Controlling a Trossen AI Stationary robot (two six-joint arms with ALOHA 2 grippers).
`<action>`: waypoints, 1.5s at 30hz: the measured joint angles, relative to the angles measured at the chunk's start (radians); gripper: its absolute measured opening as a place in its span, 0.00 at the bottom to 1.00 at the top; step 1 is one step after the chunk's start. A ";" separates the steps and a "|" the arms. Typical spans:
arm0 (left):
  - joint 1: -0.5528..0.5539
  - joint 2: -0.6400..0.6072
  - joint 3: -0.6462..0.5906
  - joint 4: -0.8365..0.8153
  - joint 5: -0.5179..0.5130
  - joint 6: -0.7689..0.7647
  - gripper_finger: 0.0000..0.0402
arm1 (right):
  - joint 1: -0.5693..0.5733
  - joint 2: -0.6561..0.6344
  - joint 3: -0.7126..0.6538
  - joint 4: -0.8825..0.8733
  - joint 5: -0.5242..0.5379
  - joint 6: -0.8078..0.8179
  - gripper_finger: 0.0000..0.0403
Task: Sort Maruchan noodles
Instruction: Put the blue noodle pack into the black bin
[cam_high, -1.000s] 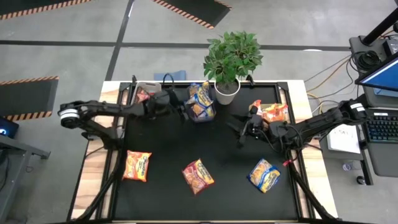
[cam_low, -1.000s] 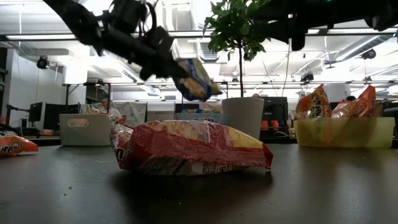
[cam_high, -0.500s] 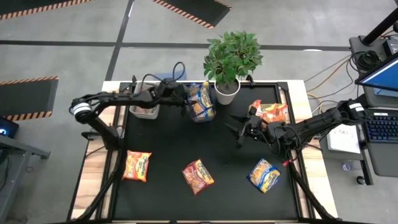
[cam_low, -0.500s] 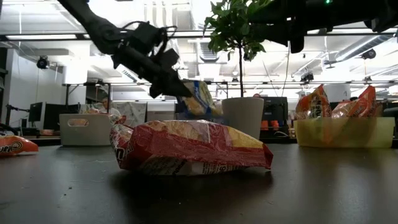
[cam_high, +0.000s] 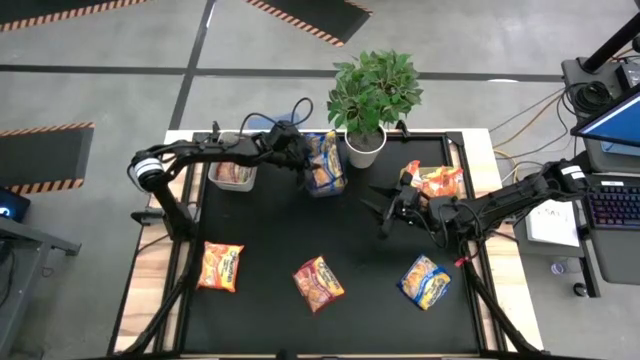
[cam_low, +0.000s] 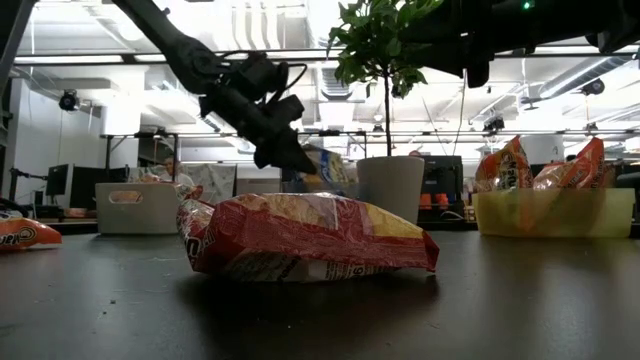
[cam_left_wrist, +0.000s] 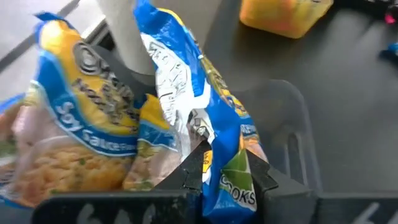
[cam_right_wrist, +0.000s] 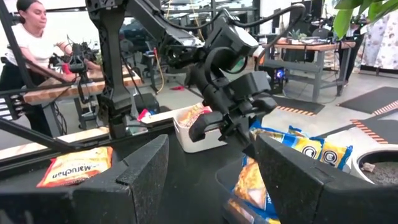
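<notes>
My left gripper (cam_high: 300, 165) is shut on a blue-and-yellow noodle packet (cam_left_wrist: 186, 106) at the dark middle bin (cam_high: 322, 165), beside another blue packet (cam_left_wrist: 81, 124) standing in that bin. In the low view the gripper (cam_low: 290, 158) slants down with the packet (cam_low: 328, 168) ahead of it. An orange packet (cam_high: 221, 266), a red one (cam_high: 319, 282) and a blue one (cam_high: 425, 280) lie flat on the black table. My right gripper (cam_high: 385, 210) hangs open above the table's right half, with nothing between its fingers (cam_right_wrist: 143, 180). My left gripper pinches the blue packet's near end (cam_left_wrist: 229, 177) between its two fingers. The fingers come slanting down from the table's left. The packet stands on edge ahead of them, inside the dark bin's wall (cam_left_wrist: 295, 143); whether it rests on the bin's floor I cannot tell.
A pale bin (cam_high: 232, 172) with a red packet stands at the far left. A yellow-green bin (cam_high: 437, 180) holding orange packets is at the far right. A potted plant (cam_high: 370, 95) stands just right of the dark bin. A person works at a bench beyond the table (cam_right_wrist: 25, 43).
My left gripper has moved toward the table's right and down to the dark bin, tipping its fingers downward. The blue packet it holds has sunk from well above the bin to the bin's height, beside the other blue packet.
</notes>
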 joint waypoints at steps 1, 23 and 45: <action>0.000 0.000 0.000 0.002 -0.017 0.000 0.07 | 0.000 0.000 0.000 -0.001 0.000 0.000 0.57; -0.001 -0.007 0.163 -0.199 -0.242 0.136 0.42 | 0.000 0.000 0.000 -0.005 0.076 -0.041 0.57; -0.023 0.011 0.022 0.113 -0.426 0.014 0.02 | -0.002 -0.007 0.078 -0.003 0.315 -0.416 0.47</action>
